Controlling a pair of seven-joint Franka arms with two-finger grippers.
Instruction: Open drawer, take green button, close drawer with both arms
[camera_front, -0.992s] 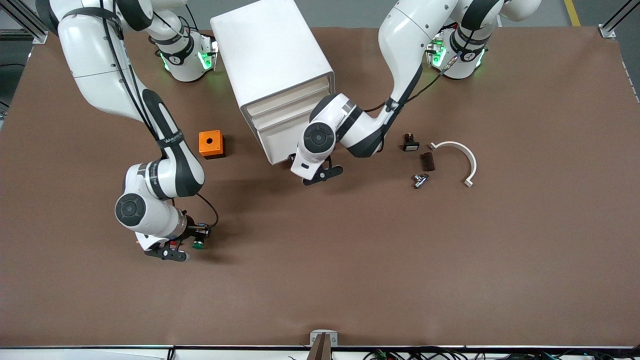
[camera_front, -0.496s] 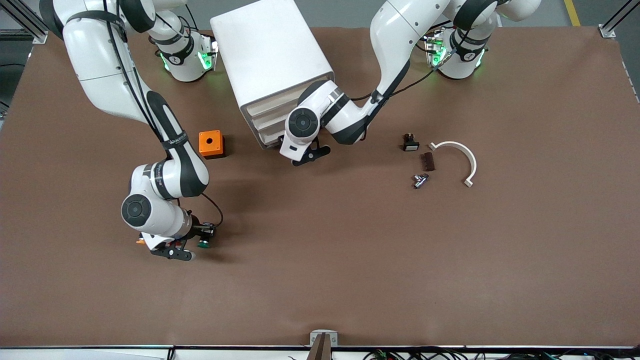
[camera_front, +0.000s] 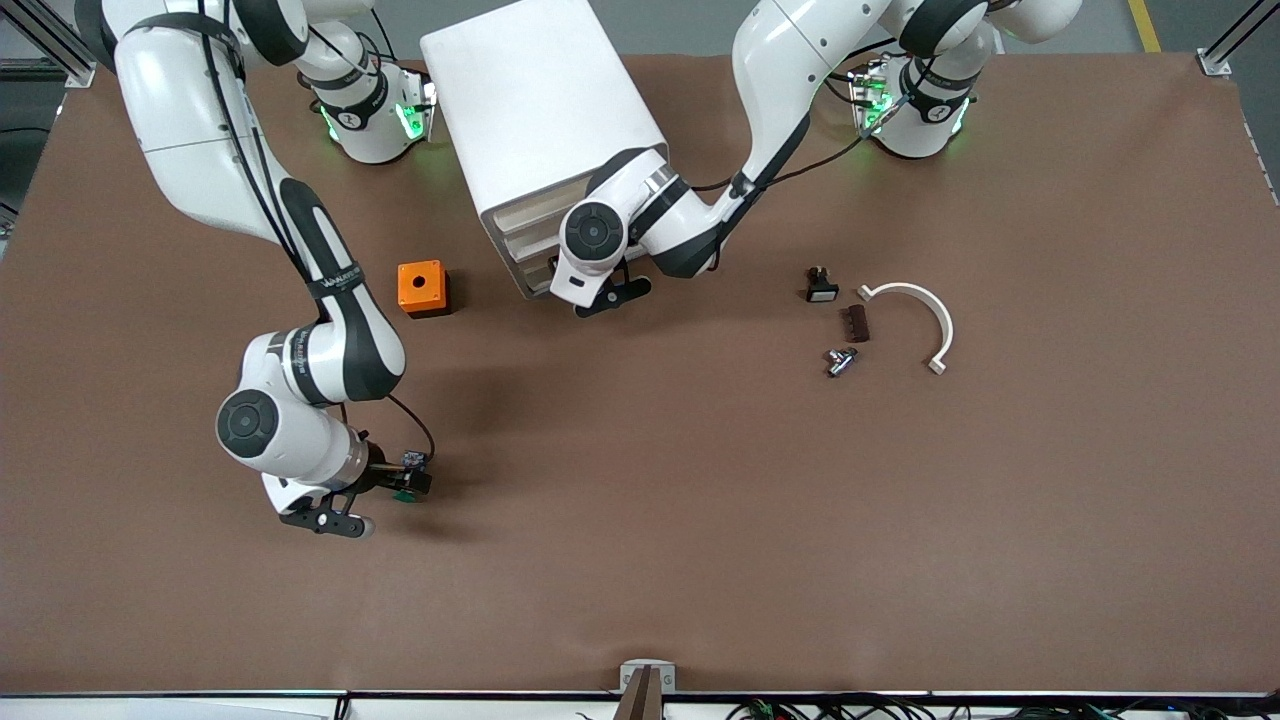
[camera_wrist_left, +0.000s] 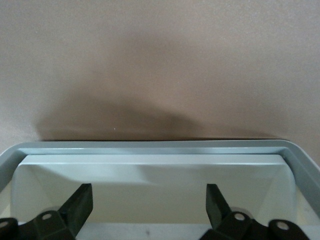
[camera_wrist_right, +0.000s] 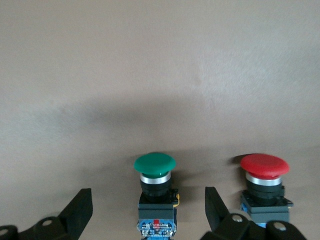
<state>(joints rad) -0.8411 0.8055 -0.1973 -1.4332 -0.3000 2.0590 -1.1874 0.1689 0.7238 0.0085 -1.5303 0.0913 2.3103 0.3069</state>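
Left jaws (camera_wrist_left: 147, 210) advanced, drawer (camera_wrist_left: 150, 172) shut; Franka lettering unreadable.

- Table (camera_front: 700, 520): matt brown covering, smooth, cloth- or paper-like.
- Cabinet (camera_front: 540, 110): smooth white casing, satin sheen.
- Button (camera_wrist_right: 155, 163): glossy green plastic cap, bright metal collar, black plastic body.
- Red-capped button (camera_wrist_right: 264, 165): glossy plastic, metal collar.
- Orange box (camera_front: 422, 288): matt plastic.

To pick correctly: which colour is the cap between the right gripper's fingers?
Green; the button shows best in the right wrist view.
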